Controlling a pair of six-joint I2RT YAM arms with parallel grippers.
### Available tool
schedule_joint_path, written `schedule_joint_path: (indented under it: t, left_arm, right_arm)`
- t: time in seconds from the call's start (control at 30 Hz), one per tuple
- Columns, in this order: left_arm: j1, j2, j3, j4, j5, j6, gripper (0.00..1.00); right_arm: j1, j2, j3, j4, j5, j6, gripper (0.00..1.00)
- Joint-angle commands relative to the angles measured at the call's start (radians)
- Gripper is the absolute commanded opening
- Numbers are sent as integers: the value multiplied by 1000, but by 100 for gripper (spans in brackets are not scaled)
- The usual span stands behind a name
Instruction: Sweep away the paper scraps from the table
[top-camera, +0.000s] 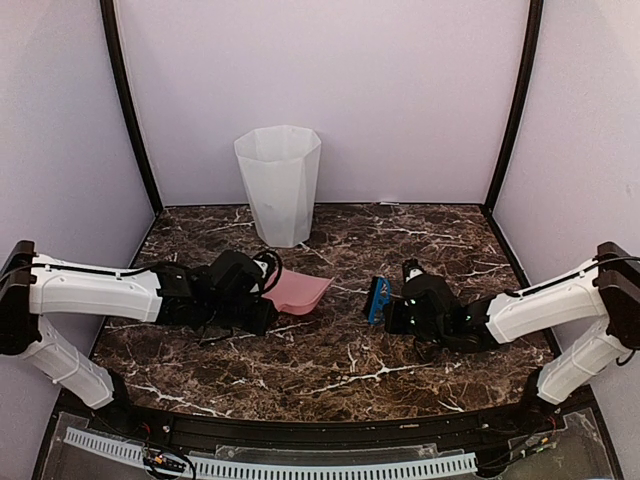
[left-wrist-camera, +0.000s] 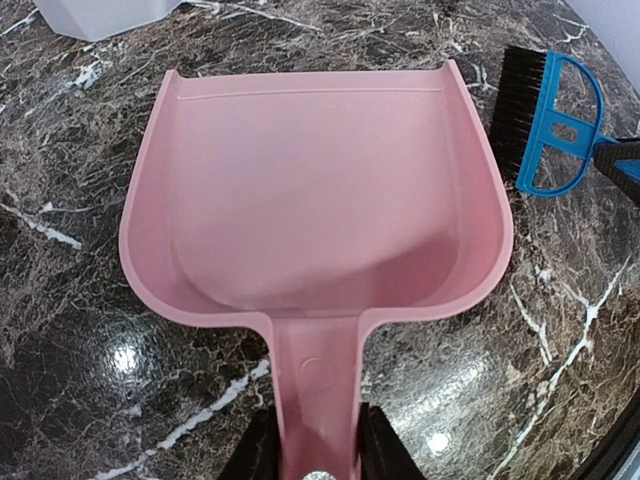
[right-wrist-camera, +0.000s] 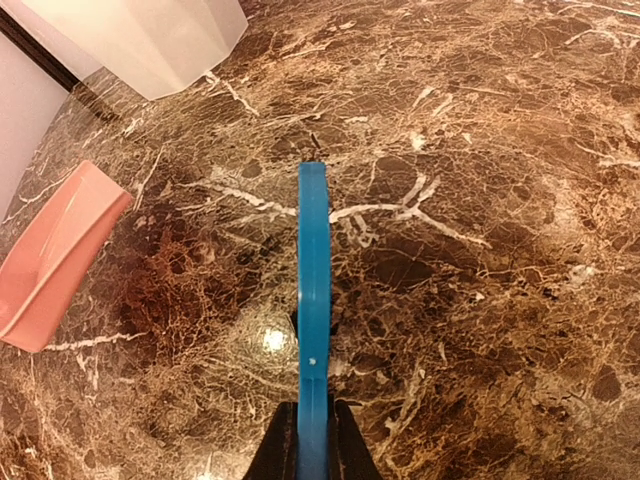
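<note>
Since no scraps show up in any of the 3 views, the sweeping looks about done, though some could sit hidden under the arms. The counter (top-camera: 330, 360) is bare brown marble wherever it shows, and the pink pan (left-wrist-camera: 315, 190) has nothing in it.

The left pincer (left-wrist-camera: 318, 452) is pinching the pan's handle, with the pan low over the counter and its mouth facing the brush (right-wrist-camera: 313, 260). The right pincer (right-wrist-camera: 312, 442) is pinching the brush's blue frame, bristles toward the pan, with a gap between the 2 tools. A white bin (top-camera: 279, 190) stands at the back, just beyond the pan.

What could go wrong, as a guess:
- A wad tucked under an arm gets missed, because no camera covers that spot.
- The brush twists in the grip, since it's held by a thin flat frame and any drag on the bristles would lever it.
- The 2 arms bump if both close in at once.
- The bin looks light, so a clumsy pan lift could tip it.

No brand, label or readable writing anywhere; only a plain round moulded mark on the pan's handle.
</note>
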Motion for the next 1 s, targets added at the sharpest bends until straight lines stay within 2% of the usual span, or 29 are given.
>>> schedule_joint_path:
  t: [0.0,0.53,0.6,0.77,0.9,0.97]
  left_arm:
    - [-2,31,12,-10,-8,-4,0]
    - [-2,55,16,-22,-32,-4,0]
    - [-2,58,17,-24,-33,-5,0]
    - [-2,48,15,-25,-50,-12,1]
    - [-2,41,13,-25,-69,-22,7]
    - [-2,39,15,-29,-74,-22,15]
  right_arm:
    - [-7,14,-20,-19,-15,14,8]
    - [-8,-4,-26,-77,16,23,31]
    - [-8,-6,-23,-82,17,23,36]
    - [-8,-22,-18,-97,22,12,40]
    - [-9,-52,-14,-106,31,-2,43]
    - [-9,-69,-15,-111,35,-9,44]
